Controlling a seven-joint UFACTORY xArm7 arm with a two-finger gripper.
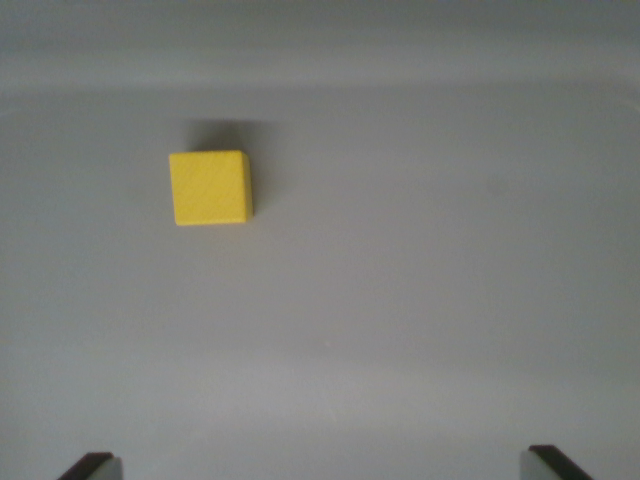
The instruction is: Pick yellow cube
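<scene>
A yellow cube rests on a plain grey surface, in the upper left part of the wrist view. It casts a soft shadow just behind it. My gripper shows only as two dark fingertips at the bottom corners of the view, far apart and open, with nothing between them. The cube lies well beyond the fingertips and toward the wrist view's left of the midline, apart from both.
The grey surface fills the whole view. A faint lighter band runs across the top, possibly an edge or a wall, too blurred to tell.
</scene>
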